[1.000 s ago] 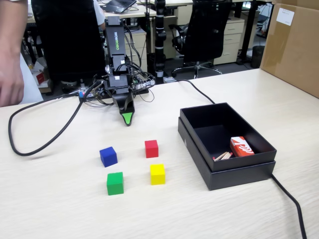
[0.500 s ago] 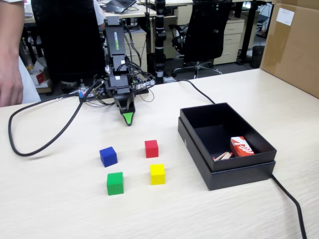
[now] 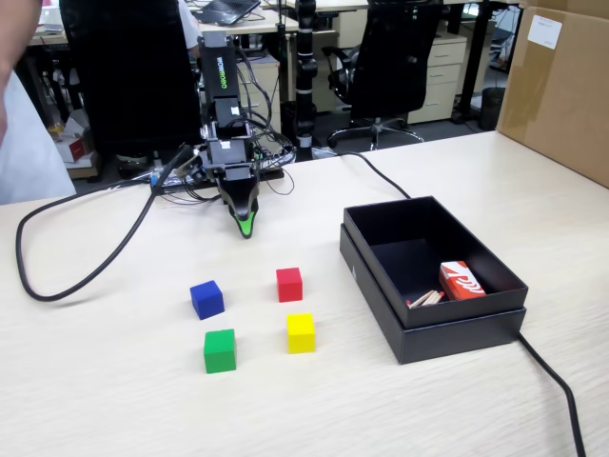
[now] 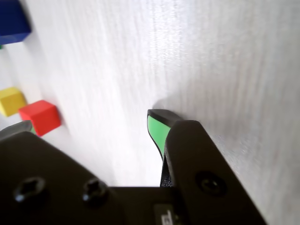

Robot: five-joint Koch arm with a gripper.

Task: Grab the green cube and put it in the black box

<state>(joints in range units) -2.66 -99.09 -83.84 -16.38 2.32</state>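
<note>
The green cube (image 3: 220, 350) sits on the pale wooden table, front left in a square of coloured cubes. The black box (image 3: 366, 267) lies to its right, shallow and open-topped. My gripper (image 3: 245, 227) points down at the table behind the cubes, well short of the green cube. In the wrist view my gripper (image 4: 89, 125) stands open over bare table, its green-faced fingertips (image 4: 158, 129) wide apart with nothing between them. That view shows no clear sight of the green cube.
A blue cube (image 3: 206, 299), a red cube (image 3: 289, 284) and a yellow cube (image 3: 301, 333) stand round the green one. A red-and-white carton (image 3: 461, 281) and wooden sticks (image 3: 425, 298) lie inside the box. Black cables (image 3: 67, 281) trail across the table left and right.
</note>
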